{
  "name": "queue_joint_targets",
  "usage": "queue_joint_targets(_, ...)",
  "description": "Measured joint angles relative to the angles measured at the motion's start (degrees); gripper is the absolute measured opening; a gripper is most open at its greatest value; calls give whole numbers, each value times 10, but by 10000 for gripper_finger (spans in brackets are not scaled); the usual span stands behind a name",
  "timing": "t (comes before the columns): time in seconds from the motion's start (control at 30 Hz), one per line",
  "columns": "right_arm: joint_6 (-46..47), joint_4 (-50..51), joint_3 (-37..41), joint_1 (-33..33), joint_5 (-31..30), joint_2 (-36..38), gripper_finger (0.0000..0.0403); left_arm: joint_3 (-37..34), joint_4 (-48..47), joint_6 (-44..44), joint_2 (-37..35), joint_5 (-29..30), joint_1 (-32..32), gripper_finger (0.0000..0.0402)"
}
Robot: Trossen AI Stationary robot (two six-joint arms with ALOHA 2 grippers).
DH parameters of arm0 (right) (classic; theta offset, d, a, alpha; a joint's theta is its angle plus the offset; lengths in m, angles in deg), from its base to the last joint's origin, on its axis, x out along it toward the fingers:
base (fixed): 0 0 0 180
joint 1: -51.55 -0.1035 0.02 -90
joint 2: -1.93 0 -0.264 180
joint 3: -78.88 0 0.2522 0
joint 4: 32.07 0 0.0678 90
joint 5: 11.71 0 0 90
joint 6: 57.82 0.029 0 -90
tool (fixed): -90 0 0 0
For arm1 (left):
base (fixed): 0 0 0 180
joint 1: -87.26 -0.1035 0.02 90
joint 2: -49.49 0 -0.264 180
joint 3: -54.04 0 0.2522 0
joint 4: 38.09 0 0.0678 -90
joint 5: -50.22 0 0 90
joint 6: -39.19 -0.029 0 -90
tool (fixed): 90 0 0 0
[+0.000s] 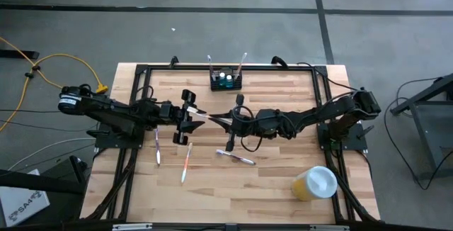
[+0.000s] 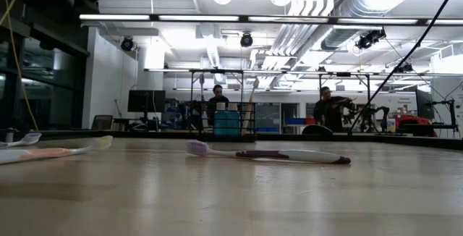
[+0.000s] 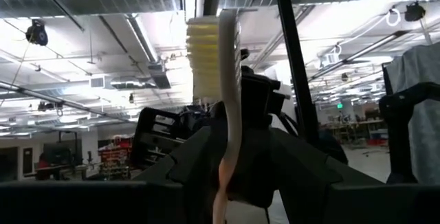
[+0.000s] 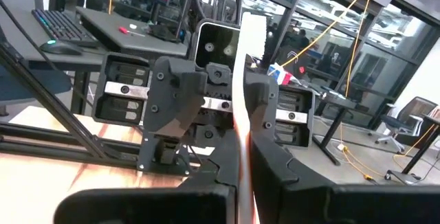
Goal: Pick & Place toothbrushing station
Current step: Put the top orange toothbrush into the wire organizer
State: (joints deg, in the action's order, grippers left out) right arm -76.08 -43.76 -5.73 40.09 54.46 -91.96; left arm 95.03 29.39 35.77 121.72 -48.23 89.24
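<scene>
Closest to the right wrist camera, the right gripper (image 4: 242,172) is seen pressed together on a white plastic toothbrush (image 4: 249,66), which is held above the middle of the light wooden slatted table (image 1: 283,188). From the opposite side the left gripper (image 1: 190,114) is brought up to the same brush, its fingers spread with the bristled end standing between them; a firm grip there cannot be confirmed. A yellow cup with a white lid (image 1: 315,183) is stood upright near the table's right front corner. The small black rectangular caddy (image 1: 226,81) is placed at the middle of the far edge, well apart from both grippers. It is box-like, with slots on top where two blue-green spots are visible, and its long axis is set along that far edge, top face upward. Two toothbrushes (image 1: 243,62) are stood in it, one at each end, leaning outward. Three more brushes are left flat on the boards: a purple-and-white one (image 1: 236,157) below the grippers, an orange-and-white one (image 1: 186,161) and another purple-tinted one (image 1: 157,146) to the left.
</scene>
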Motion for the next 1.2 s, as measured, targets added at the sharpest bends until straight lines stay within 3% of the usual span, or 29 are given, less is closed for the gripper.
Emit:
queue_joint_targets(1.0,-7,-1,0,0,-3,0,8,1,42,-7,0,2,0,105)
queue_joint_targets(1.2,-11,-6,0,-1,-3,0,8,1,43,-7,0,3,0,72)
